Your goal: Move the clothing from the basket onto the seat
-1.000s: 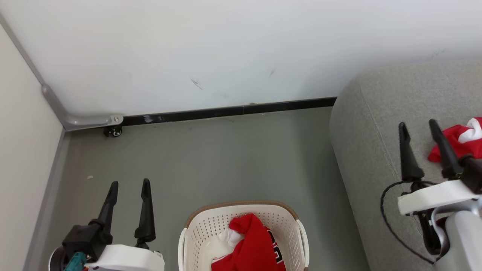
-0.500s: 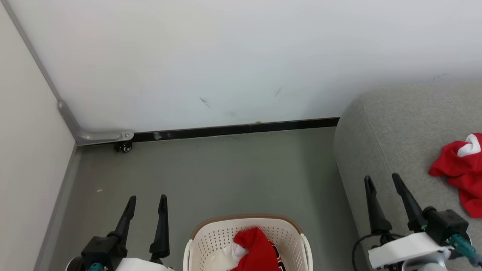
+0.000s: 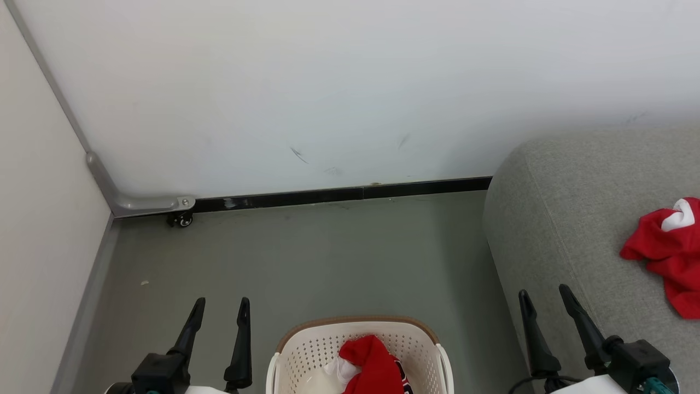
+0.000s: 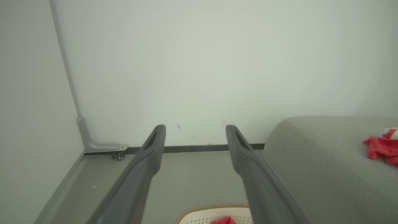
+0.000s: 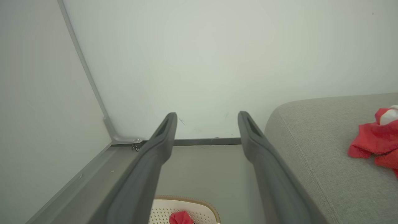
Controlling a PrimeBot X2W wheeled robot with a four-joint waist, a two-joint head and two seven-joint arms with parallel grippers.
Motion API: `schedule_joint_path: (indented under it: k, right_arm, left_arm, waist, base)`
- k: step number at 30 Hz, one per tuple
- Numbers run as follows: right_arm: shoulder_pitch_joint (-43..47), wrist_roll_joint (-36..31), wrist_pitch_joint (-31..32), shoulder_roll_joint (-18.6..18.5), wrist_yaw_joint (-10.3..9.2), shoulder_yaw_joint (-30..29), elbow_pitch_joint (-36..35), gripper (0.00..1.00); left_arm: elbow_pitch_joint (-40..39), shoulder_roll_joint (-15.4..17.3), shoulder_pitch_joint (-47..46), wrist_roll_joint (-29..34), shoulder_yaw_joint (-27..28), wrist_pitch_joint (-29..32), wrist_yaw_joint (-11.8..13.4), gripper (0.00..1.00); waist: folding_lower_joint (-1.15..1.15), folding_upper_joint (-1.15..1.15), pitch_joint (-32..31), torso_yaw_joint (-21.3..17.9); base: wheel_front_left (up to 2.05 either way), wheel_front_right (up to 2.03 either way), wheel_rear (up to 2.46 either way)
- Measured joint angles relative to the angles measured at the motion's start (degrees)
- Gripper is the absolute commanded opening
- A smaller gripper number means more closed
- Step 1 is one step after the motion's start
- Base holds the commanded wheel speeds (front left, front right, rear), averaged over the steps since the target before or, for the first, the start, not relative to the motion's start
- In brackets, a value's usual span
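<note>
– Head view, nearest first: what have the two arms got?
– Nothing. The left gripper (image 3: 222,301) and right gripper (image 3: 543,290) both point up from the bottom edge, long dark fingers spread wide and empty, one on either side of the cream-white perforated plastic laundry basket (image 3: 306,350).
– And inside it?
– A bright red soft garment with white trim (image 3: 372,361), heaped up. Beyond that is grey-green floor (image 3: 328,251). Off to the right is the large grey woven-fabric seat (image 3: 558,219), with a second red garment (image 3: 664,257) lying on it, well apart from the right gripper.
– So which step is this?
– Between trips, I'd say: one piece on the seat, one to fetch. Next, a gripper has to dip past the brown rim, pinch a fold of cloth and lift it clear before swinging right.
</note>
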Motion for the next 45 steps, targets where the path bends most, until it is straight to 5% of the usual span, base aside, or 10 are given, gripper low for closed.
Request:
schedule_joint_path:
  k: [33,45]
  right_arm:
    - [5.19,-0.56,0.82,0.99,0.0,-3.14,-7.11,1.0]
    - [7.48,-0.21,0.82,1.16,0.0,-7.51,-9.53,1.0]
  left_arm:
    - [1.45,0.88,-0.08,2.87,-0.71,0.0,-0.07,1.0]
    - [6.5,1.98,-2.04,6.67,-5.58,0.0,-2.63,1.0]
  waist:
    - [0.0,0.0,2.01,-1.25]
    - [0.0,0.0,4.15,-2.86]
  base:
    - [0.0,0.0,0.0]
    - [0.0,0.0,0.0]
